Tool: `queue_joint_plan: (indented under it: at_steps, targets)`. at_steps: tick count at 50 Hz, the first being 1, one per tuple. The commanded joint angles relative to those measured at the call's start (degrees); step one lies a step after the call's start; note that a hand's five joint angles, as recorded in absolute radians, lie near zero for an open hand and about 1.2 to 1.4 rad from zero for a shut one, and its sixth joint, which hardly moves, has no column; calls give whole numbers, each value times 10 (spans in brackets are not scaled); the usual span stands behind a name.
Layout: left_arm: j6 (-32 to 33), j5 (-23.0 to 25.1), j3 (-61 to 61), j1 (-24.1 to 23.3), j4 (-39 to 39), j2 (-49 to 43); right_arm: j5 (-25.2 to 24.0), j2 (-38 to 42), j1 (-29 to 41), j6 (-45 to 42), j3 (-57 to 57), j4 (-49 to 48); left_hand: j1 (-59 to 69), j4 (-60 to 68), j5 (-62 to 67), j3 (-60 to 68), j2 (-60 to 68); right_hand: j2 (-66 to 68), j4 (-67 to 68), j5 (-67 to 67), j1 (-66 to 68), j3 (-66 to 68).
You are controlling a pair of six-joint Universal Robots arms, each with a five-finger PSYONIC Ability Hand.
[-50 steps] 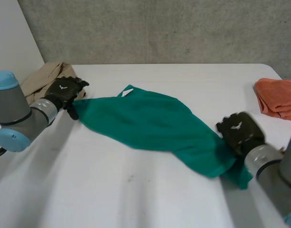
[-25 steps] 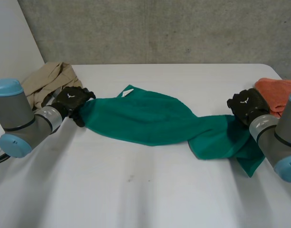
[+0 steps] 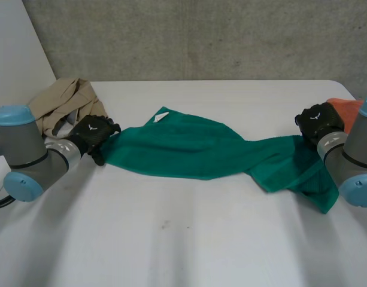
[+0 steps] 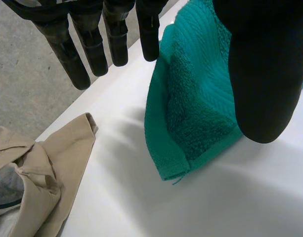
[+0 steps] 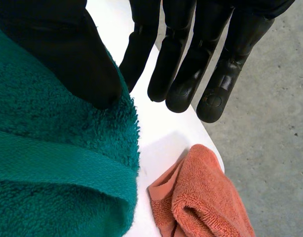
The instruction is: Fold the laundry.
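- A green terry towel point(image 3: 189, 152) with a looped, ribbed pile and a hemmed edge lies rumpled on the smooth white table point(image 3: 171, 239). It is wide on the left and bunches narrower towards the right. A small white tag point(image 3: 161, 116) shows on its far edge.
- The towel's long axis runs left to right across the table. One end is at each hand, and the right end has a corner drooping nearer.
- The left hand point(image 3: 92, 133) is at the towel's left end. Its fingers point(image 4: 72, 54) are straight and spread above bare table, off the cloth, and its thumb lies over the towel's corner point(image 4: 195, 98), so it is not clenched.
- The right hand point(image 3: 318, 122) is at the right end. Its fingers point(image 5: 183, 64) are straight and its thumb rests on the pile point(image 5: 52, 163), closed on the towel.
- A crumpled beige woven garment point(image 3: 63, 98) lies far left, near the left hand.
- A folded orange terry towel point(image 5: 205, 197) sits at the right edge, just beyond the right hand's fingertips.
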Motion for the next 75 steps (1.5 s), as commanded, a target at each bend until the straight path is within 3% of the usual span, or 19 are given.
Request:
queue_joint_plan:
  at_steps: [1,17,26,36,45,48,53,55,63,75]
  targets:
    - [1,-2,16,0,-1,-19,0,-3,1,1,8,0,43,39,37,42,40,125,119,137,234,124]
    - [0,-4,74,0,0,-61,0,-3,0,0,28,0,139,135,133,138,136,125,119,137,234,124]
    - [-3,-7,82,-2,4,-63,0,-6,0,0,33,1,398,394,392,396,394,125,119,137,234,124]
    - [-7,-12,82,-14,6,-55,0,-6,0,0,38,2,353,349,347,351,349,125,119,137,234,124]
    - [-7,-14,76,-15,6,-59,0,-5,1,0,43,1,183,179,177,182,180,125,119,137,234,124]
    - [-7,-15,76,-15,6,-60,0,-5,1,0,43,1,199,195,193,198,196,125,119,137,234,124]
    - [-7,-19,74,-16,4,-55,1,-6,1,-1,43,2,550,546,544,549,547,125,119,137,234,124]
    - [-7,-29,73,-18,2,-49,2,-7,1,-1,43,2,608,604,602,607,605,125,119,137,234,124]
    - [-11,-122,17,-41,0,43,4,-41,0,-5,42,35,608,604,602,607,605,125,119,137,234,124]
    - [-41,-126,-162,-42,-48,300,-23,-166,-6,-20,44,172,608,604,602,607,605,125,119,137,234,124]
